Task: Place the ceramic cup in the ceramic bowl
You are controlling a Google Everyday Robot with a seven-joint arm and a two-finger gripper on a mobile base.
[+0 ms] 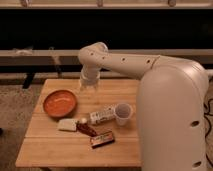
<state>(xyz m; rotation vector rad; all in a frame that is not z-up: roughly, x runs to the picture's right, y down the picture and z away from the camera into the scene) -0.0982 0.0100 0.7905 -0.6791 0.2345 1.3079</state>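
The room behind is dark, with pale horizontal rails running across it and speckled carpet on the floor. My own white arm [170, 100] fills the right of the view and reaches leftward to the far edge of the wooden table [50, 150]. My end effector [87, 83] hangs there above the boards, touching nothing. It is partly open.

The ceramic bowl [60, 103] lies below my end effector and a little to its left in the view, near and unobstructed. A white labelled bottle [102, 116] lies on its side, further toward the camera and slightly right. The ceramic cup [122, 113] stands upright just beside the bottle's right end, well apart from my end effector and not in my hold. A pale block [66, 125], a dark red packet [87, 130] and a second dark packet [102, 140] lie closer to the camera.

As I judge it, the step in hand is reaching for the cup. I should travel rightward and toward the camera, and come down over the cup's rim from above. That way I stay off the bottle, which would roll if nudged. I should grip the wall firmly, since the cup tapers and glazed ceramic may slip. Then I should lift it high enough to clear the bottle before carrying it to the bowl.
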